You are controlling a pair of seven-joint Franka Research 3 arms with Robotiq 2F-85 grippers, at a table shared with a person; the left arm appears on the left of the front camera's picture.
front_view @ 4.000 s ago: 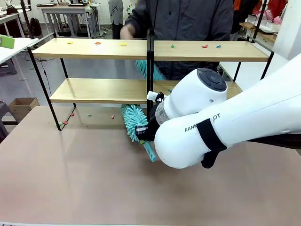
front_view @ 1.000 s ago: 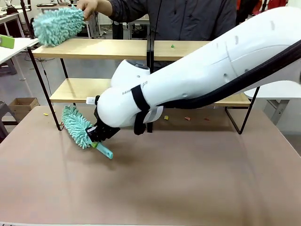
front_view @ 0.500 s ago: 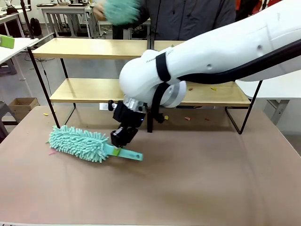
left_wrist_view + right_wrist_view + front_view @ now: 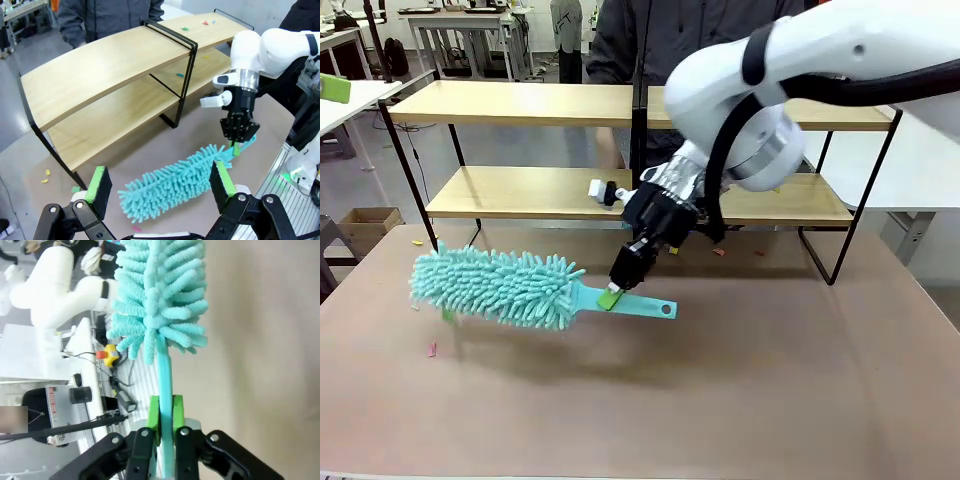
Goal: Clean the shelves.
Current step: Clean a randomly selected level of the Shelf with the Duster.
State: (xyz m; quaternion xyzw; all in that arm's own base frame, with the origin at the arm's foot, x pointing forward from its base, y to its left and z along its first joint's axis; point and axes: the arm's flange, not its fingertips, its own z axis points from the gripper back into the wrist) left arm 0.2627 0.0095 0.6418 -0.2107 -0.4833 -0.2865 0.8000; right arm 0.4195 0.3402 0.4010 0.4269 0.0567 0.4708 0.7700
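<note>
The shelves (image 4: 520, 104) stand across the far half of the table, two tiers of light-wood boards on a black frame; they also appear in the left wrist view (image 4: 100, 75). My right gripper (image 4: 613, 296) is shut on the teal handle of a fluffy teal duster (image 4: 496, 287), held level just above the table in front of the lower left board. The right wrist view shows the green pads (image 4: 154, 412) clamped on the handle, the duster head (image 4: 160, 295) beyond. My left gripper (image 4: 160, 187) is open, held high to the left of the duster (image 4: 175, 181), apart from it.
A person (image 4: 705, 40) stands behind the shelves. Small coloured scraps lie on the table (image 4: 430, 348) near the left, under the right shelf half (image 4: 718, 252), and on the boards (image 4: 185, 29). The near half of the brown table (image 4: 720, 400) is free.
My right gripper has lifted the duster a little. The person's raised duster has left the picture.
</note>
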